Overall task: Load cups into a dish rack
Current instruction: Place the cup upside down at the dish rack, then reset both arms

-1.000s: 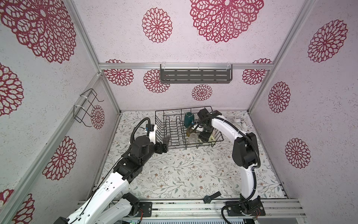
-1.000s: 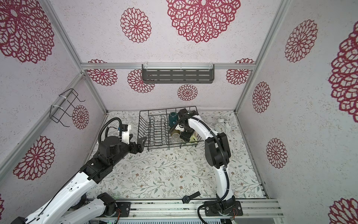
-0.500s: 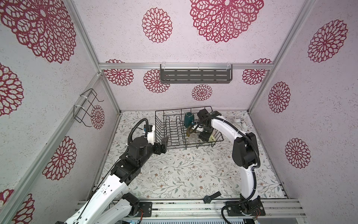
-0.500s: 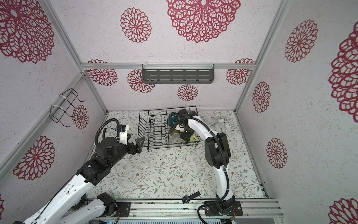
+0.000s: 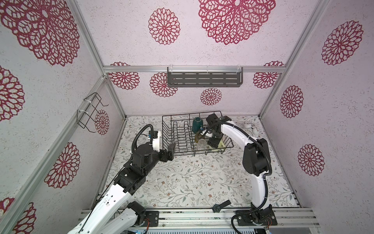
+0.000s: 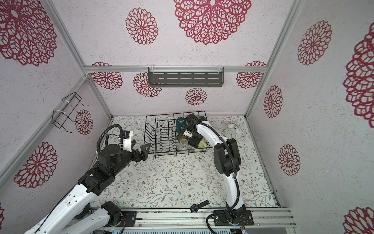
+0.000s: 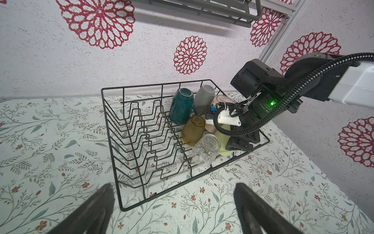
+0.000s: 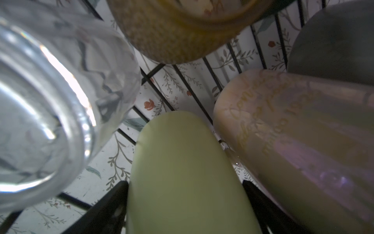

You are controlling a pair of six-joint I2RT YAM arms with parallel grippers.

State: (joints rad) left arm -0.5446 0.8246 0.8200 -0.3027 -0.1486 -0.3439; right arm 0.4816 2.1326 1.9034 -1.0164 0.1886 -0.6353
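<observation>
Alarm clock [image 6: 230, 133], shelf [image 6: 185, 79] (wall-mounted)

Dish rack [image 6: 162, 131] by the table's [image 6: 182, 182] far edge; right hand [image 6: 195, 142] inside it among teal mug [image 6: 180, 124], amber tumbler [image 6: 183, 138] and clear glass [image 6: 183, 143].

Inside the dish rack [image 5: 178, 135], the right arm [image 5: 232, 131] hides the pink mug [image 8: 293, 131] in both top views. In the right wrist view the clear glass [image 8: 40, 101] is blurred and cut off, and we cannot tell whether the right gripper [image 8: 184, 182] presses the light green mug [image 8: 182, 152].
</observation>
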